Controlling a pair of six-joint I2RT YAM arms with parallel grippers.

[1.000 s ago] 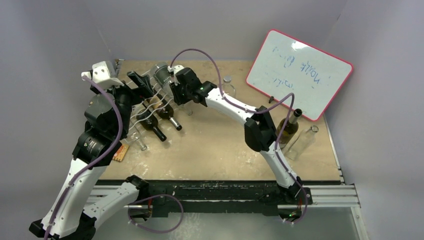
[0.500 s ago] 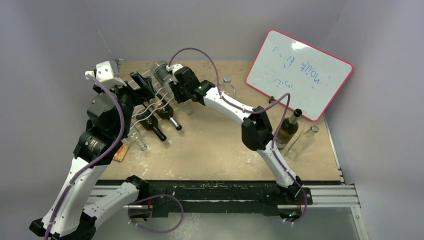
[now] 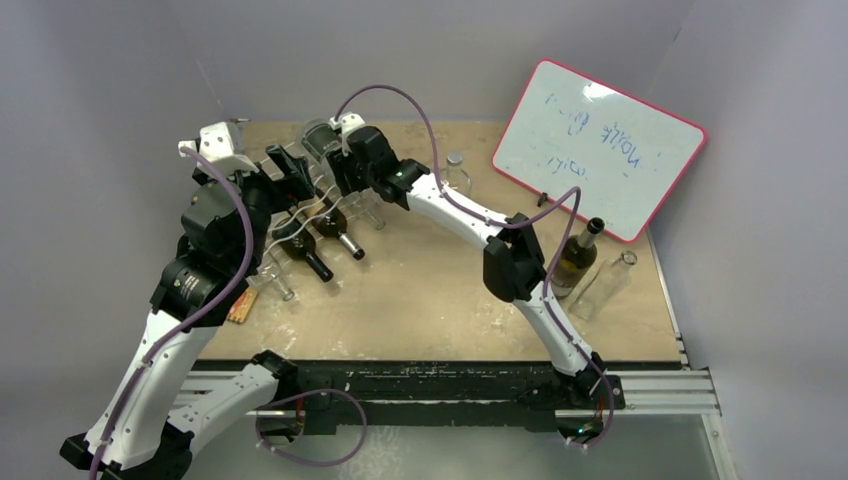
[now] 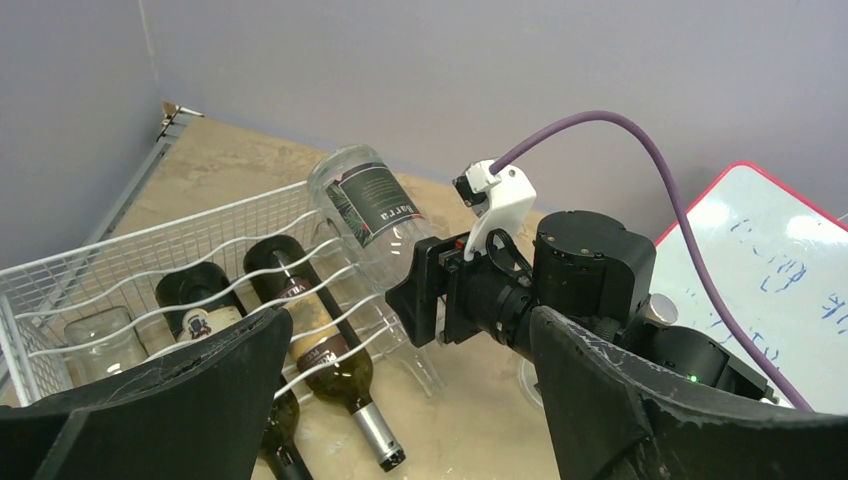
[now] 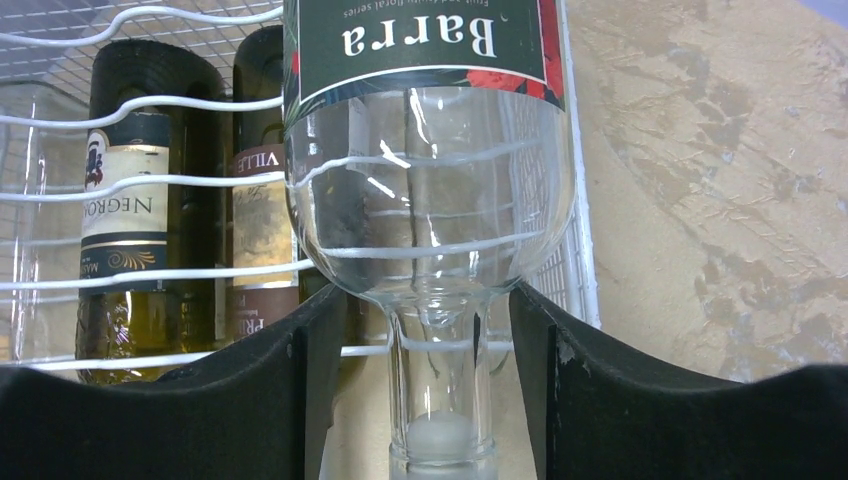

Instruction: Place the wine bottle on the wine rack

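Since the neck is the slimmest grip pt, the right gripper (image 5: 428, 300) straddles it w/ jaws opening. Slim gaps show each side, so it's not clamped. Just past the fingertips the clear wine bottle (image 5: 430, 180) lies over the wine rack (image 4: 90, 265), base away from the hand, prob. to slide into the free groove beside two dark bottles (image 5: 150, 200). Farther out, the left gripper (image 4: 410, 320) hangs wide, empty.
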